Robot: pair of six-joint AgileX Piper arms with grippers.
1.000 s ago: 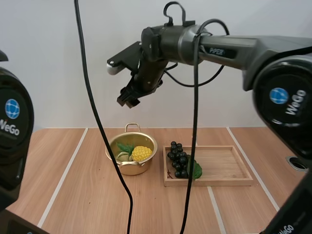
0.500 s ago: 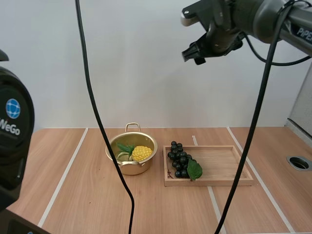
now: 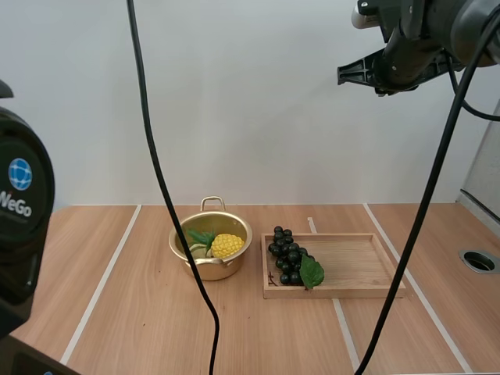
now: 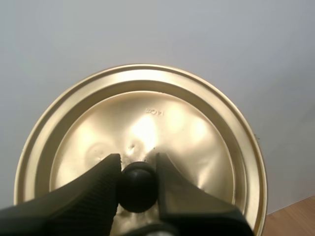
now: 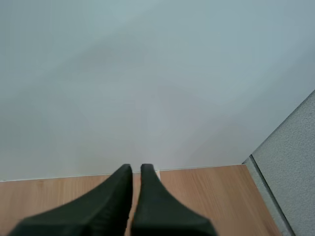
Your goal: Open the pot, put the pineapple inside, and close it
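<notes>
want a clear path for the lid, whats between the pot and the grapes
In the high view, just a narrow bare strip of table and the left rim of the wooden tray separate the pot from the grapes.

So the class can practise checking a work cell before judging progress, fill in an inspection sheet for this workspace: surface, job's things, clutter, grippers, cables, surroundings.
Surface: wooden table, pale lines running across it.
Job's things: gold pot open, pineapple inside it; lid off the pot, its black knob gripped.
Clutter: bunch of grapes at the left end of a wooden tray, right of the pot.
Grippers: left gripper shut on the lid's knob; right gripper shut on nothing, high above the table.
Cables: two black ones hanging across the high view, in front of the table.
Surroundings: pale wall behind the table.
</notes>
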